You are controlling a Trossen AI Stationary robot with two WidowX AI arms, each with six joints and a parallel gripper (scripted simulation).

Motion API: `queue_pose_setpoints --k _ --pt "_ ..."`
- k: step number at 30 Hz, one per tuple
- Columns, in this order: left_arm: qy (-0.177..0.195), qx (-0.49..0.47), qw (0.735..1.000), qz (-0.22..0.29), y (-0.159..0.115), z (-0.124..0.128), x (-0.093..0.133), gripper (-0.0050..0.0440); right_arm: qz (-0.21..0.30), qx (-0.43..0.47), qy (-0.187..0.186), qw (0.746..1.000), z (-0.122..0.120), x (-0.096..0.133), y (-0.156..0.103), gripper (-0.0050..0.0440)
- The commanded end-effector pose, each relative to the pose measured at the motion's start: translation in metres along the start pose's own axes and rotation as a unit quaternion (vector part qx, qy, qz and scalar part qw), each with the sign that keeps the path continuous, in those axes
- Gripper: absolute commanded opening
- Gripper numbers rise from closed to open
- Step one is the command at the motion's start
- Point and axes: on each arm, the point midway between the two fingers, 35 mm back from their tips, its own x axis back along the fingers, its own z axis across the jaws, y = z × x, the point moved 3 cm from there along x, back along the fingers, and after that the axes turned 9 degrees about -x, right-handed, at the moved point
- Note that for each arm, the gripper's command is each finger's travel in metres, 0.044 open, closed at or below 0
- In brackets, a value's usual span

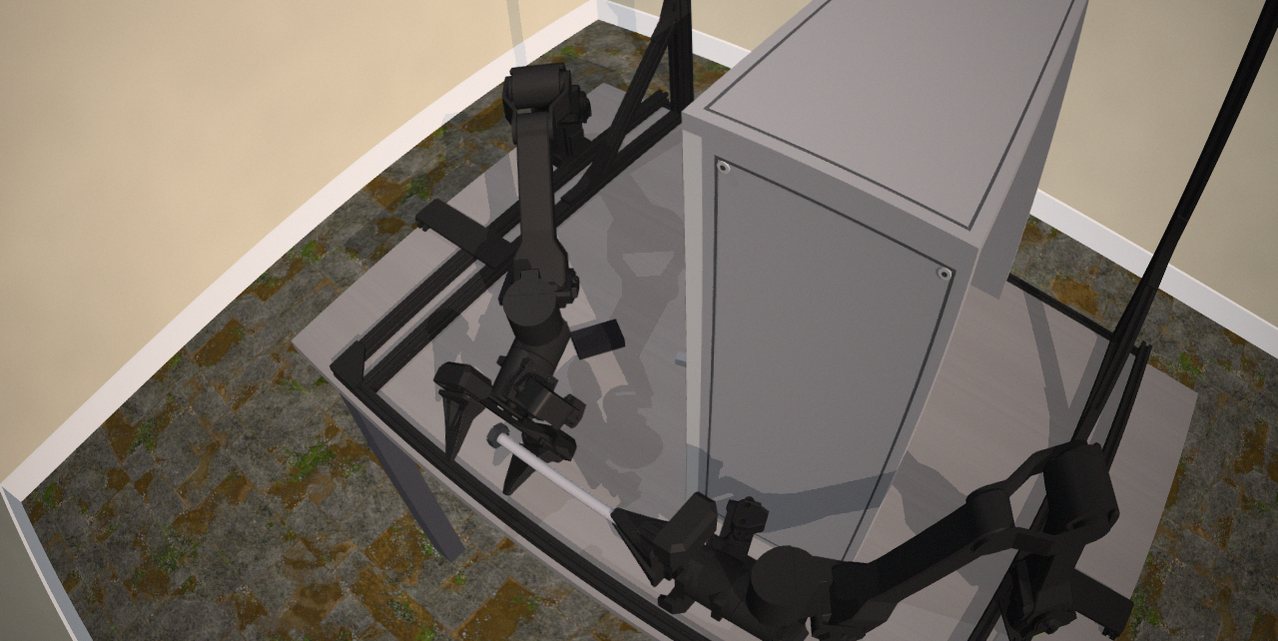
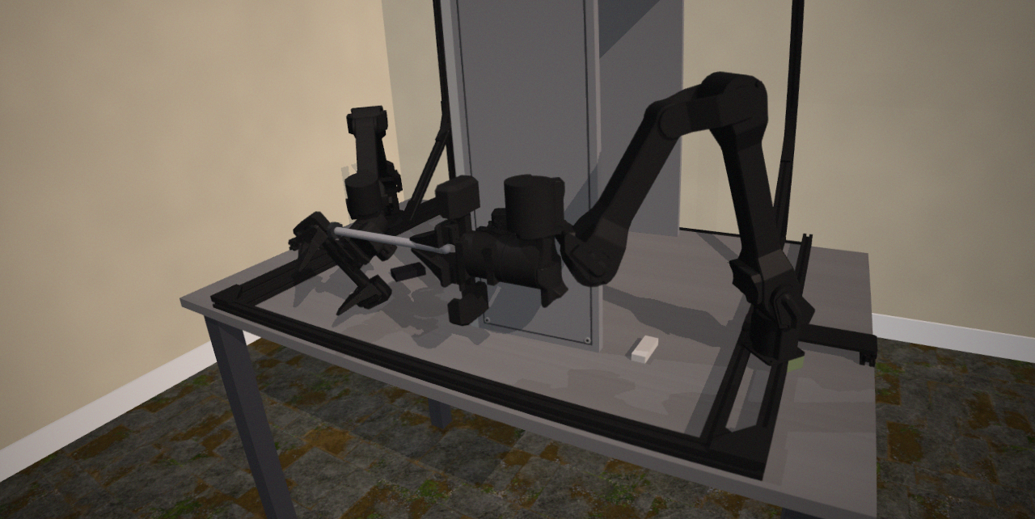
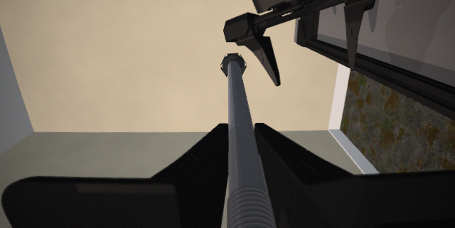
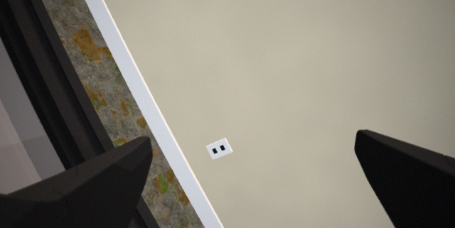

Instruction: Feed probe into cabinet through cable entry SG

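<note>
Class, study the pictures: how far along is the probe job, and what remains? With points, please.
Done: the left gripper (image 1: 616,513) (image 2: 417,243) (image 3: 241,132) has the probe (image 1: 562,476) (image 2: 372,235) (image 3: 237,96) clamped, off the table (image 2: 817,400).
In hand: the right gripper (image 1: 478,476) (image 2: 318,291) (image 3: 313,78) (image 4: 253,143) is open near the probe's dark end, perhaps for a handover.
Left: insertion, release and withdrawal; the probe is outside the cabinet (image 1: 822,323) (image 2: 528,117). No SG marking is visible.

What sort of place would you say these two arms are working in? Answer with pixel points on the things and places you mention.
Probably a robot workcell or test bench in a plain room: a framed table (image 2: 810,400), a tall grey cabinet (image 1: 831,323) (image 2: 528,117) standing on it, and a wall outlet (image 4: 219,148).
</note>
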Motion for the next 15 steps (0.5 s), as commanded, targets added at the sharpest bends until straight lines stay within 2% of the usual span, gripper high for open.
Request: queue_pose_setpoints --k 1,13,15 --pt "-0.001 0.000 1.000 0.001 0.000 -0.001 0.000 0.0000 -0.012 -0.034 0.013 0.999 -0.005 -0.003 0.001 0.0440" --pt "-0.001 0.000 1.000 0.001 0.000 -0.001 0.000 0.0000 -0.046 -0.180 0.086 0.979 -0.010 -0.014 -0.002 0.0440" --pt "-0.001 0.000 1.000 0.001 0.000 -0.001 0.000 0.0000 -0.046 -0.180 0.086 0.979 -0.010 -0.014 -0.002 0.0440"
